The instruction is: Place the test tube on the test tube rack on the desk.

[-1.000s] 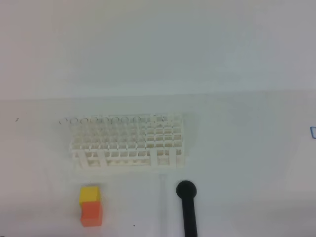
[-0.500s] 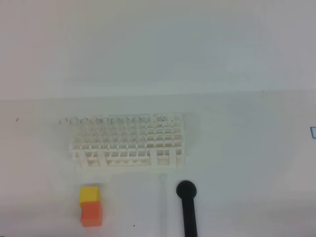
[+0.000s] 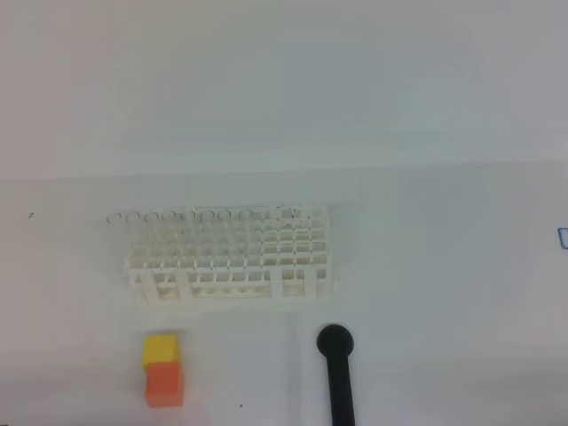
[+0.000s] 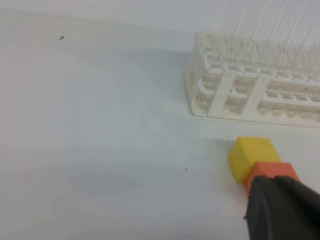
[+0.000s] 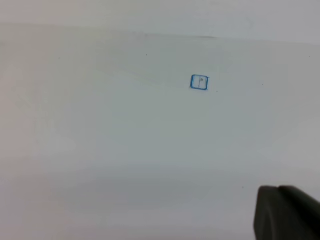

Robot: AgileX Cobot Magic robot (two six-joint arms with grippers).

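The white lattice test tube rack (image 3: pixel 232 255) stands on the pale desk (image 3: pixel 426 266) at mid-left, and several clear tubes stand in its back row with their rims showing. It also shows in the left wrist view (image 4: pixel 255 82). A faint clear test tube (image 3: pixel 294 364) lies on the desk in front of the rack, just left of a black round-headed rod (image 3: pixel 337 368). Neither gripper shows in the high view. Only a dark blurred part of the left gripper (image 4: pixel 285 210) and of the right gripper (image 5: pixel 287 212) shows at each wrist view's lower right corner.
A yellow-and-orange block (image 3: pixel 162 368) sits in front of the rack's left end and also shows in the left wrist view (image 4: pixel 252 157). A small blue square mark (image 5: pixel 199 82) is on the desk at the right.
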